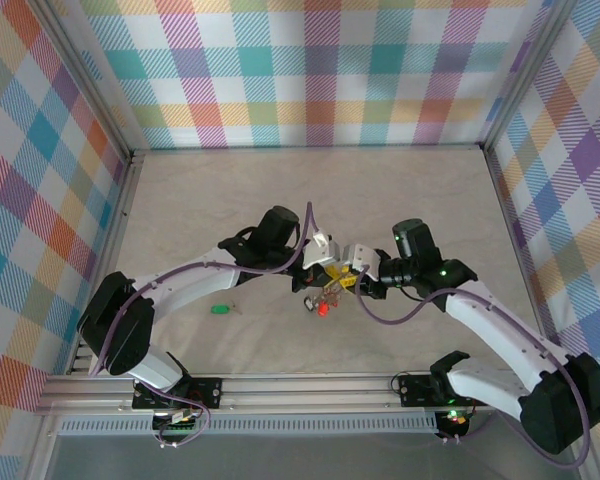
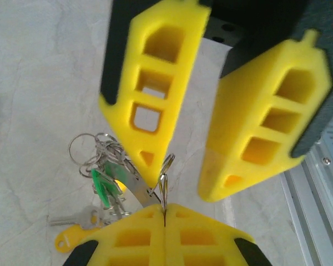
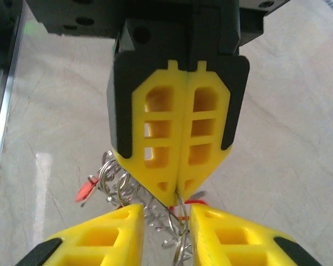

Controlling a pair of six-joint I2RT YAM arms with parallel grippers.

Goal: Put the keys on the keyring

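Observation:
My left gripper (image 2: pixel 164 213) is shut on the thin wire of the keyring (image 2: pixel 166 166), held above the table between the two arms. A bunch of keys (image 2: pixel 106 172) hangs from it to the left, with a green tag (image 2: pixel 101 185) and a yellow-tagged key (image 2: pixel 72 238). My right gripper (image 3: pixel 165 213) is open, its fingers on either side of the ring wire (image 3: pixel 180 235), facing the left gripper (image 3: pixel 176 197) tip to tip. A red tag (image 3: pixel 86 191) dangles beside the keys. In the top view both grippers (image 1: pixel 332 272) (image 1: pixel 355 281) meet at mid-table, the red tag (image 1: pixel 322 310) hanging below.
A loose key with a green tag (image 1: pixel 220 308) lies on the table left of the grippers. Checked walls enclose the table on three sides. A metal rail (image 1: pixel 310 385) runs along the near edge by the arm bases.

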